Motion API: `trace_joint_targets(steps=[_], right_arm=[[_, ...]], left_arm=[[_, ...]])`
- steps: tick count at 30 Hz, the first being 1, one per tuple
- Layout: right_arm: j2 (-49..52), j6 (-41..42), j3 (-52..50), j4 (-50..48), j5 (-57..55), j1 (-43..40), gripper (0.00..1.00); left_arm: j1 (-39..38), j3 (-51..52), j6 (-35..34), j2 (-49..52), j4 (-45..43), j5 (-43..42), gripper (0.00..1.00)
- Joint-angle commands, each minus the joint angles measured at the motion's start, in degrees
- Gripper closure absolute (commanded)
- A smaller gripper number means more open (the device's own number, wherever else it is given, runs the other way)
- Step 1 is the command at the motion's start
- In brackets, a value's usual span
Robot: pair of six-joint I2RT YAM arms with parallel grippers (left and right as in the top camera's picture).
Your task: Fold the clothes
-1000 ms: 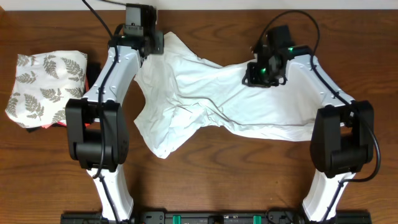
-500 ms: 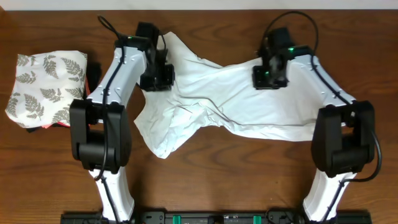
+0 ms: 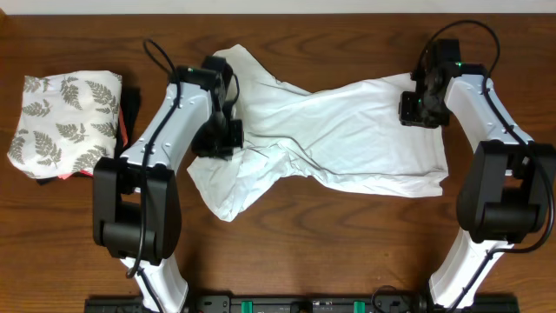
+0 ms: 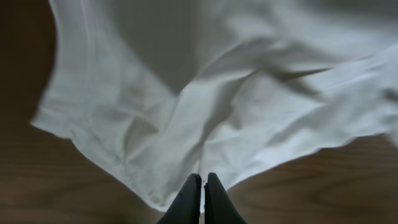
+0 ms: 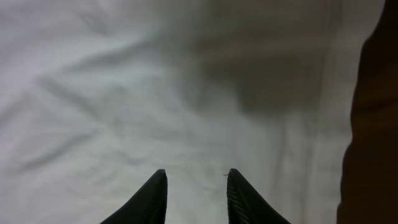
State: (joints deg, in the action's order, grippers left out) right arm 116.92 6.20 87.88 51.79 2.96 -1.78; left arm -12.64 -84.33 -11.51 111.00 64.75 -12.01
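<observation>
The clothes, one white T-shirt (image 3: 330,130), lie crumpled across the middle of the wooden table, stretched left to right with a rumpled lobe hanging toward the front left. My left gripper (image 3: 217,139) hovers over the shirt's left part. In the left wrist view it (image 4: 203,177) is shut with nothing between the fingers, above wrinkled cloth (image 4: 186,93). Over the shirt's right end is my right gripper (image 3: 420,109). In the right wrist view it (image 5: 196,173) stands open just above smooth white cloth (image 5: 155,93), holding nothing.
A folded white cloth with grey fern leaves (image 3: 65,122) sits at the far left on dark and red folded garments (image 3: 128,104). Bare wood (image 3: 347,243) runs along the front. Dark table shows at the right edge of the right wrist view (image 5: 379,124).
My left gripper has swung from the far edge down over the shirt's left part. My right gripper has moved right to the shirt's right end, whose cloth lies as before.
</observation>
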Motion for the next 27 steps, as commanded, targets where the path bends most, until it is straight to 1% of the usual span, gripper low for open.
trace_joint_targets(steps=[1, 8, 21, 24, 27], right_arm=[[1.4, -1.6, -0.9, 0.8, -0.6, -0.7, 0.69], [1.5, -1.6, -3.4, 1.0, -0.6, -0.9, 0.69], [1.5, -2.6, -4.6, 0.8, -0.6, -0.9, 0.70], [1.5, -2.7, -4.6, 0.8, -0.6, -1.0, 0.70], [1.5, -3.5, -4.6, 0.8, -0.6, -1.1, 0.69]], left_arm=[[-0.1, 3.8, -2.0, 0.6, -1.8, -0.6, 0.94], [-0.1, 10.4, -2.2, 0.6, -8.8, -0.6, 0.94], [0.3, 22.8, -2.1, 0.6, -8.7, 0.1, 0.94], [1.3, 24.9, -2.2, 0.6, -8.3, 3.0, 0.94], [3.5, 25.6, -4.6, 0.6, -7.1, 9.2, 0.94]])
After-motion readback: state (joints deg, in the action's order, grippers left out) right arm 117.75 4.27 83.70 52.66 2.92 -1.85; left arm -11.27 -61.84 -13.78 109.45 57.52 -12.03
